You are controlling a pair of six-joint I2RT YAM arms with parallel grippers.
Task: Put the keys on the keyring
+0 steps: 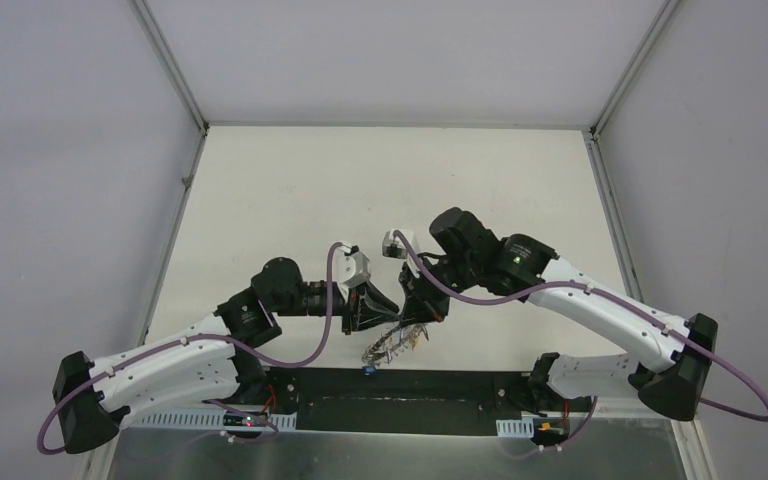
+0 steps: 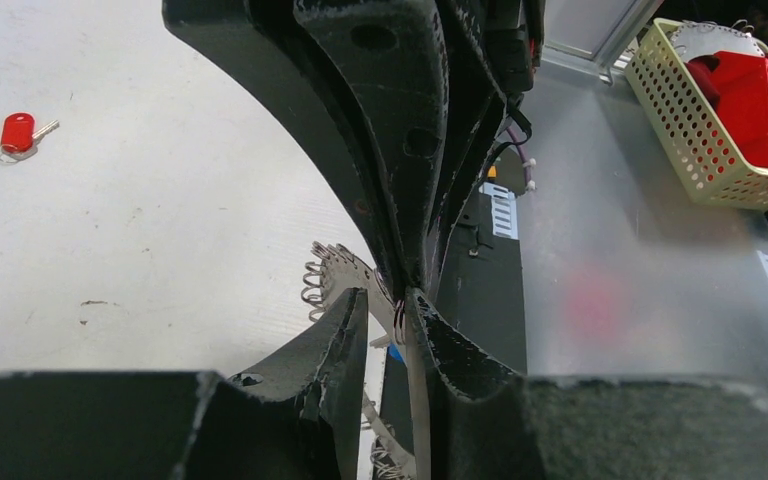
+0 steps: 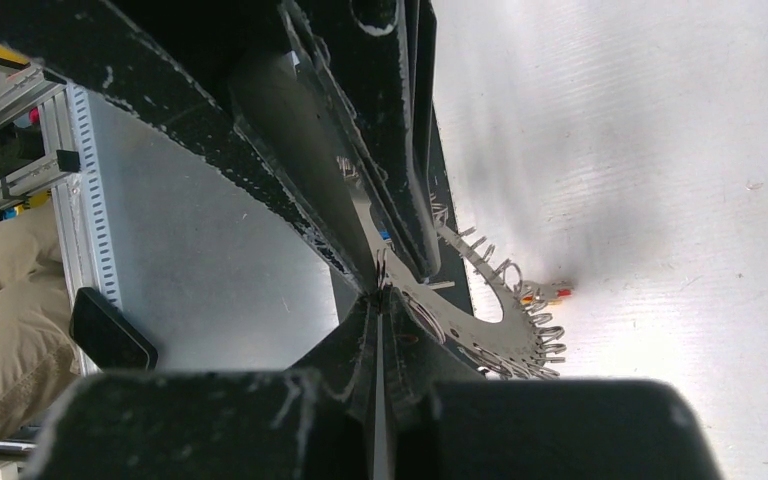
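Only my right claw pinches the keyring (image 1: 396, 343) at six o'clock above the table (image 1: 290, 200): left claw (image 2: 388, 300) about to close, right claw (image 3: 380, 285) clamped on its rim. Once both grip, opposing pulls could twist it free; the red key (image 2: 18, 133) lies apart, unthreaded.

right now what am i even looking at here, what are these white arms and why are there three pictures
Two robot arms are bolted to the near edge of a white table. The wide picture comes from a camera above and behind them; the other two come from cameras on each wrist, looking past black fingers. The right gripper pinches and the left gripper is about to close on the keyring, a flat metal ring edged with wire loops, lifted between them. A key with a red tag lies loose on the table. A basket of red things sits off to the side.
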